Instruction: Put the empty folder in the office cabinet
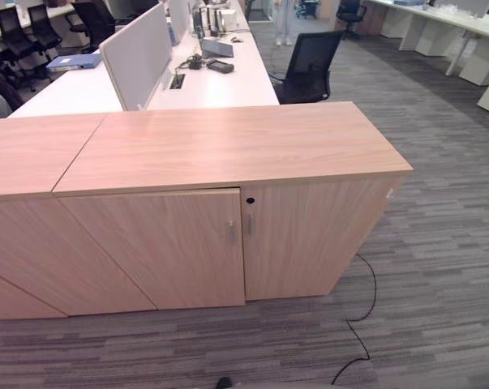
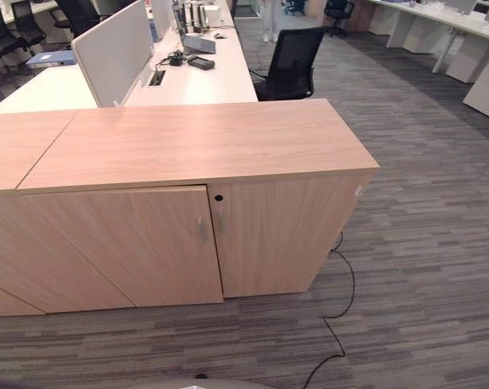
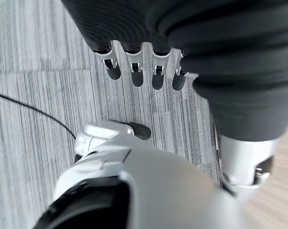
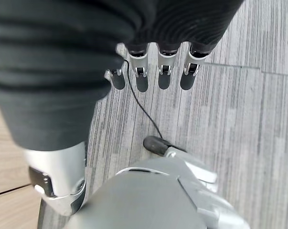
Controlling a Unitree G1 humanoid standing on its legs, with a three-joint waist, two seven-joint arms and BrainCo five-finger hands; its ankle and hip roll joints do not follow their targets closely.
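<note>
Left eye view shows the wooden office cabinet (image 1: 228,203) right in front of the robot, with both doors closed. The left door (image 1: 163,247) and the right door (image 1: 309,235) meet at two small metal handles (image 1: 232,231), and a dark keyhole (image 1: 250,200) sits just above them. The cabinet top (image 1: 228,146) has nothing lying on it.

The left hand (image 3: 139,71) hangs down over the grey carpet (image 3: 34,57), its fingers straight and loose, holding nothing. The right hand (image 4: 153,71) hangs the same way over the carpet, fingers loose, with nothing in it.

I cannot say for sure where the empty folder is. A blue folder-like thing (image 1: 74,61) lies on the white desk surface (image 1: 220,85) far behind the cabinet, but it is too small to tell if it is the one.

With the doors closed, the inside is hidden. So the folder may already be shut away in there, or it may be waiting somewhere else to be fetched. The pictures fit both, and I cannot pick a next move from them.

A black office chair (image 1: 309,65) stands beside the desk.
</note>
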